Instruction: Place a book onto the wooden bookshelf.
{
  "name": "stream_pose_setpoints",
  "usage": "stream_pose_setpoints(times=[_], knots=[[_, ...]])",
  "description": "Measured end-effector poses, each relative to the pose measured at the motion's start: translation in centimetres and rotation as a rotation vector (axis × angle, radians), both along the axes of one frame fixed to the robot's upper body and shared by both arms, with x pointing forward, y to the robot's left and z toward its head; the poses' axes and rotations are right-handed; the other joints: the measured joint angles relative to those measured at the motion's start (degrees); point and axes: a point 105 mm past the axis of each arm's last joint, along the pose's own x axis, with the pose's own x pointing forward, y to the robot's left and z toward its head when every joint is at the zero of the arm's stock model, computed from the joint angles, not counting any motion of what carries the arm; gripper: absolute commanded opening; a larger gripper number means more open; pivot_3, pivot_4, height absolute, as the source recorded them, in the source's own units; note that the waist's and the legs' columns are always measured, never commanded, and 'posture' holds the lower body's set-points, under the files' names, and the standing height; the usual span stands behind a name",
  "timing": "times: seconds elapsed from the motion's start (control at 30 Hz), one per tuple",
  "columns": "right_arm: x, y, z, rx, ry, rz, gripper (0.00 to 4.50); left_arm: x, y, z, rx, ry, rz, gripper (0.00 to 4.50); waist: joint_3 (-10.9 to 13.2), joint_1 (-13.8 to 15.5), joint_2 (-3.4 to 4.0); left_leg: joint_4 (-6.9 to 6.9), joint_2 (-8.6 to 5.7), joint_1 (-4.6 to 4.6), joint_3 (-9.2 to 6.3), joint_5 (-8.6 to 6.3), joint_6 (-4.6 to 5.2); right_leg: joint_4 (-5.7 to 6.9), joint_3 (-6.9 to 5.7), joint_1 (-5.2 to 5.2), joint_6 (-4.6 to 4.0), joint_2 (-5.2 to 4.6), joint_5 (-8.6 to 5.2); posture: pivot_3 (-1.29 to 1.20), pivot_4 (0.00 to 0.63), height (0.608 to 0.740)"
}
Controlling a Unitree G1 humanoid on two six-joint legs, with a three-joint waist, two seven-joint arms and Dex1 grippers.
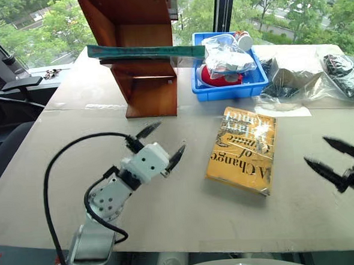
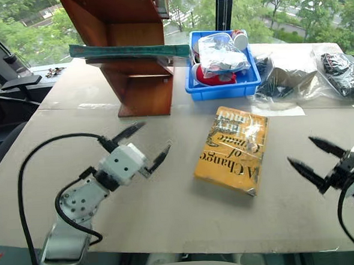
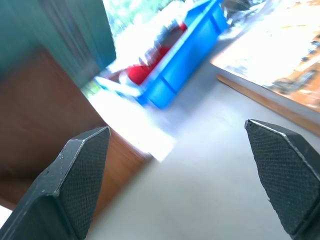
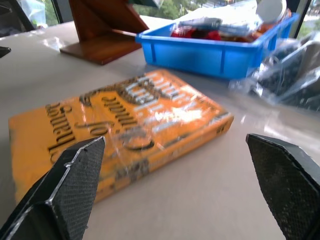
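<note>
The teal-green book (image 1: 145,52) lies flat on a shelf of the reddish-brown wooden bookshelf (image 1: 147,89) at the back of the table, its ends sticking out past both side panels. My left gripper (image 1: 162,142) hangs open over the table in front of the bookshelf, holding nothing. At the right edge my right gripper (image 1: 332,158) is open too, nothing between its fingers, pointing toward a yellow book. In the left wrist view the bookshelf (image 3: 45,130) and the book (image 3: 55,35) fill the left side.
A yellow book (image 1: 243,149) with ornate lettering lies flat mid-table between the grippers. A blue plastic bin (image 1: 229,86) with bagged items stands right of the bookshelf. Plastic bags (image 1: 318,79) with dark parts lie at the back right. Bare table (image 1: 169,205) stretches in front.
</note>
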Motion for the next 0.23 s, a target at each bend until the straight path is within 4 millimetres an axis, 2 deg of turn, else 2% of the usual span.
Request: stream_pose_setpoints(times=[0.07, 0.1, 0.23], knots=[[-0.7, -0.2, -2.0, -0.027, 0.047, 0.009, 4.5, -0.3, 0.2, -1.1, -0.08, 0.109, -0.003, 4.44, -0.01, -0.09, 0.06, 0.01, -0.01, 0.02, 0.12, 0.0, 0.0, 0.01, 0.03, -0.01, 0.1, 0.07, -0.07, 0.0, 0.15, 0.74], [-0.8, -0.3, -2.3, -0.04, 0.047, 0.01, 4.5, -0.3, 0.5, -1.4, -0.127, 0.156, 0.011, 4.44, -0.05, -0.14, 0.13, 0.01, 0.0, 0.04, 0.13, 0.0, 0.0, 0.01, 0.04, -0.01, 0.1, 0.12, -0.06, 0.0, 0.15, 0.74], [-0.7, -0.3, -2.3, -0.051, 0.029, 0.018, 4.5, -1.2, 0.9, -2.7, -0.193, 0.265, 0.01, 4.44, -0.16, -0.41, 0.28, -0.07, -0.01, 0.02, 0.16, 0.0, -0.01, 0.01, 0.11, -0.12, -0.08, 0.34, 0.02, 0.0, 0.15, 0.74]])
